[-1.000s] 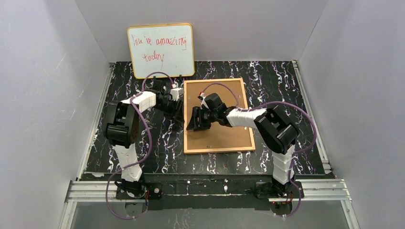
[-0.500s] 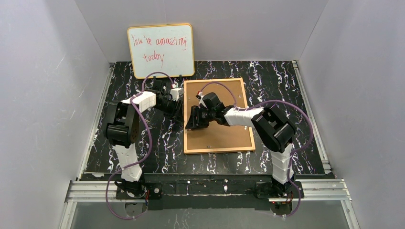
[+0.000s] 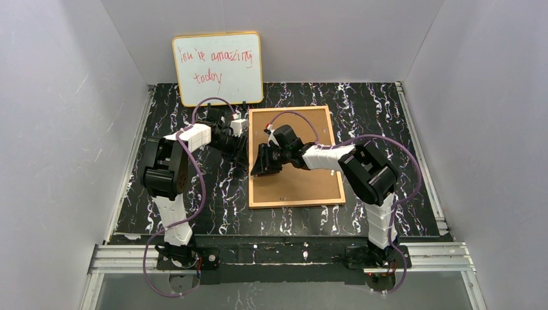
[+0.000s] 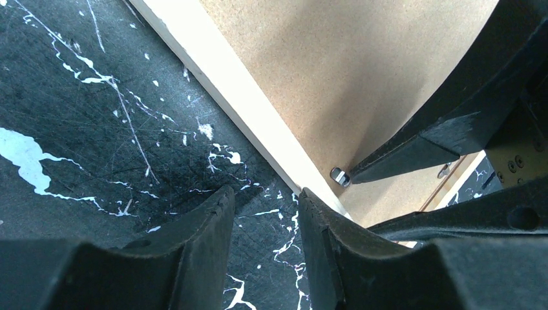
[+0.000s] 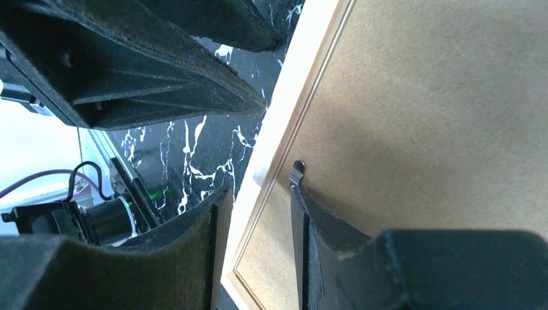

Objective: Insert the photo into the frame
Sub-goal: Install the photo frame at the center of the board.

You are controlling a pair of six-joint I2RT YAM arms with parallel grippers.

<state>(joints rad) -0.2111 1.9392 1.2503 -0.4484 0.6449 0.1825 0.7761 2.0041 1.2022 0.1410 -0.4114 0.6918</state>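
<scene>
From my feed I see a rectangular white whiteboard with a yellow rim and red handwriting [image 3: 218, 68] leaning upright against the grey back wall [image 3: 336, 39]. Its lower edge rests at the far left of the black, white-veined marble-pattern counter [image 3: 381, 110]. Plain grey side panels [image 3: 58, 116] close in both flanks, and a silver aluminium rail [image 3: 116, 257] runs along the counter's near edge.

Golden-wood frame [image 3: 297, 187] lies flat, brown fibreboard back upward

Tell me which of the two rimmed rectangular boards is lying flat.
The frame, brown back facing up, lies flat on the table; the whiteboard with red handwriting stands upright at the back.
</scene>
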